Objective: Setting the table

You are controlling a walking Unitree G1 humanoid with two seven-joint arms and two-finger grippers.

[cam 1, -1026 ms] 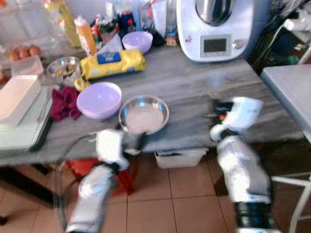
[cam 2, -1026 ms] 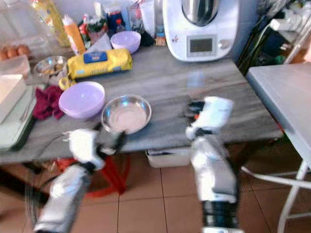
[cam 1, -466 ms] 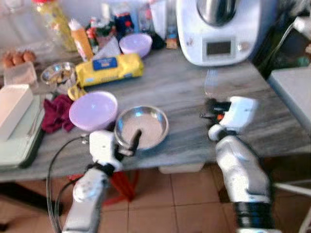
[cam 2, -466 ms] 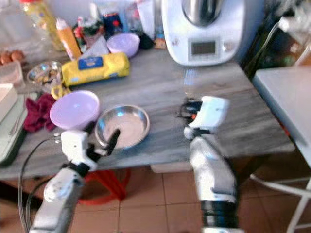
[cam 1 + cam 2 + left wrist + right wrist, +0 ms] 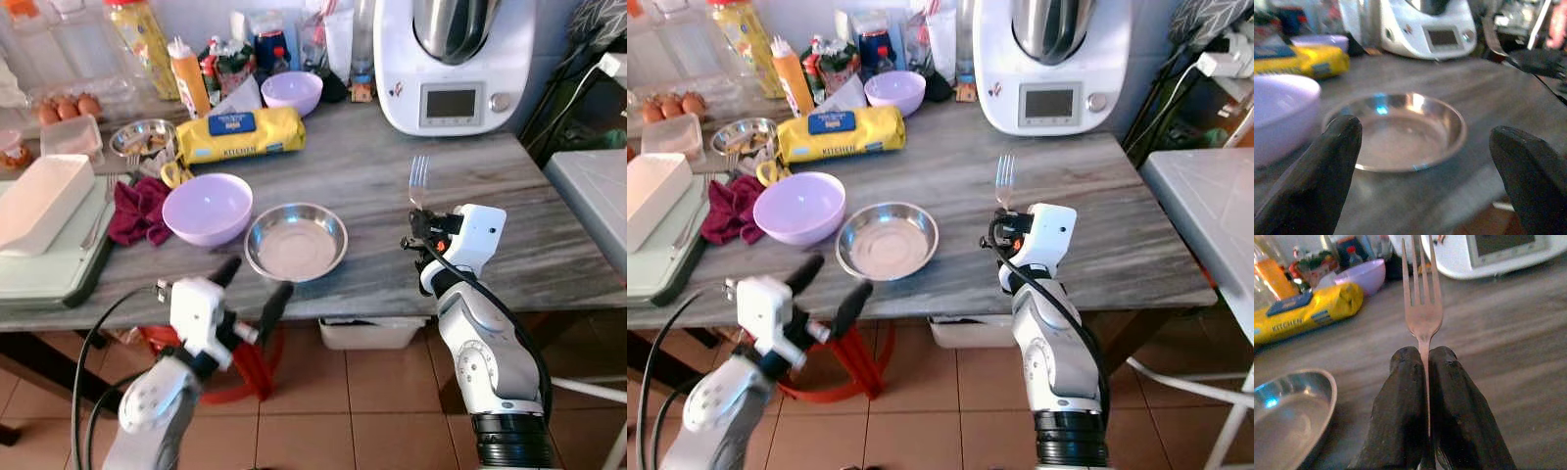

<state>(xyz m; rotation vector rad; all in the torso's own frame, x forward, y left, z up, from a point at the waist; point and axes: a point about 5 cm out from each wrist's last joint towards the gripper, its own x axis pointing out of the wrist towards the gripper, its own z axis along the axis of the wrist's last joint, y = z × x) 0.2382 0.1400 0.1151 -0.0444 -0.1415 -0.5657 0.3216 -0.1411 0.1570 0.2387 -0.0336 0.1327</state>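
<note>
Our right claw [image 5: 1004, 217] is clenched on a silver metal fork [image 5: 1004, 176], tines up, over the grey wood-grain counter [image 5: 1097, 186] just right of the round shallow steel dish [image 5: 888, 240]; our left claw [image 5: 828, 289] hangs spread wide at the near edge w/ nothing in it. Risk, we reckon: the grip is thin, only on the handle, so the fork could pivot or slip when set down, or clip the dish rim. Only legible text: "KITCHEN" on the yellow pack [image 5: 1305, 313].

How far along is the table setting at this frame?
Early. A steel bowl sits near the counter front edge, beside a purple bowl. In hand: the right gripper is shut on a fork, prongs pointing away. The left gripper is open just short of the steel bowl. The fork is not yet laid down.
</note>
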